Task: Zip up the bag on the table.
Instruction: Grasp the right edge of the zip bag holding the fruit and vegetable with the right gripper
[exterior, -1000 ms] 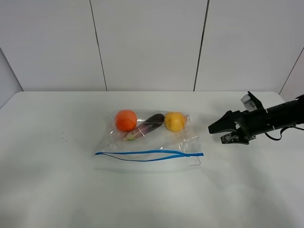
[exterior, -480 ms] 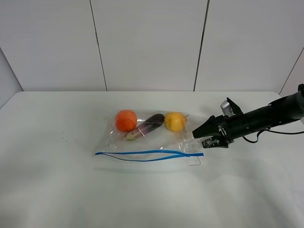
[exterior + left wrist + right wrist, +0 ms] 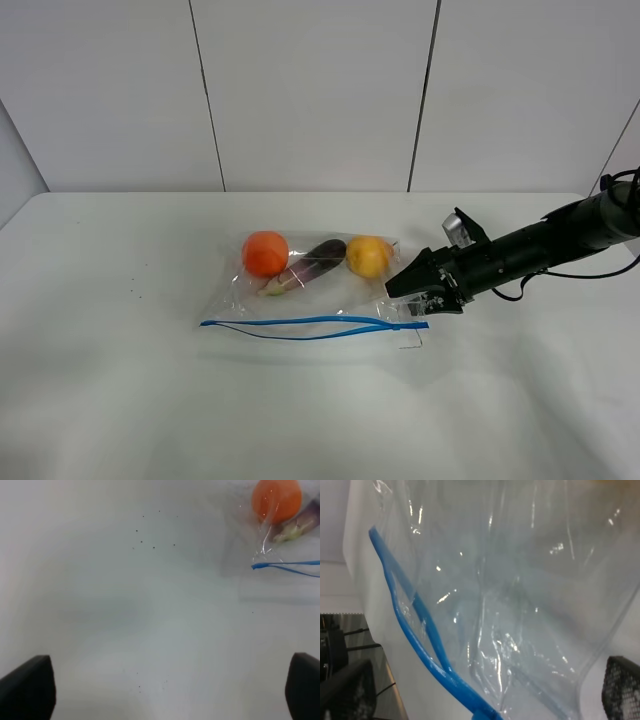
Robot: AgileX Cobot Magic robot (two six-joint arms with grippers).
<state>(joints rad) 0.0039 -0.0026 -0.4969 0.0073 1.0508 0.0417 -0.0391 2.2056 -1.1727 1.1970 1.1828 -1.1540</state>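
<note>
Lying mid-way across the white surface, the bag shows its zipper tracks parted.
Left claw hangs spread wide over bare surface beside the bag's left corner; blue zipper strip runs along the near edge; right claw, also spread wide, sits at the bag's right end.

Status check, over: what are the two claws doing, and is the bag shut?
Right claw open, by clear crinkly plastic zip bag, right end. Left claw open over white table. Blue zipper strip gaping. Nothing blocks it.
</note>
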